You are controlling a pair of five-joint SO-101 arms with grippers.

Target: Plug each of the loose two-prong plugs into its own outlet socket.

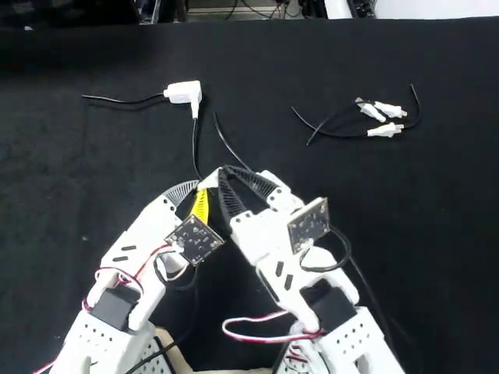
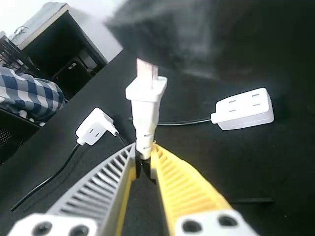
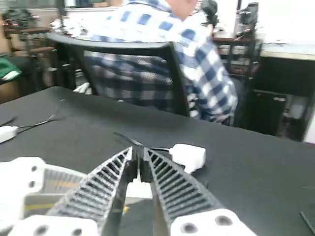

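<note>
My left gripper (image 2: pixel 142 152), with one grey and one yellow finger, is shut on a white two-prong plug (image 2: pixel 145 110) that stands prongs-up beyond the fingertips. Past it, a white outlet socket block (image 2: pixel 243 108) lies on the black table with its slots showing. A smaller white block (image 2: pixel 93 128) on a black cable lies to the other side. In the high view both grippers meet mid-table, the left gripper (image 1: pixel 204 187) beside the black-fingered right gripper (image 1: pixel 224 173). The right gripper (image 3: pixel 138 160) has its fingers together; I cannot tell whether anything thin is pinched. Loose white plugs (image 1: pixel 383 118) lie far right.
A white angled block (image 1: pixel 185 93) with a black cable lies at the back left of the black table (image 1: pixel 78 195). A loose black cable (image 1: pixel 231 144) runs toward the grippers. Another white block (image 3: pixel 188 156) lies just beyond the right fingers. A chair and a seated person are behind the table.
</note>
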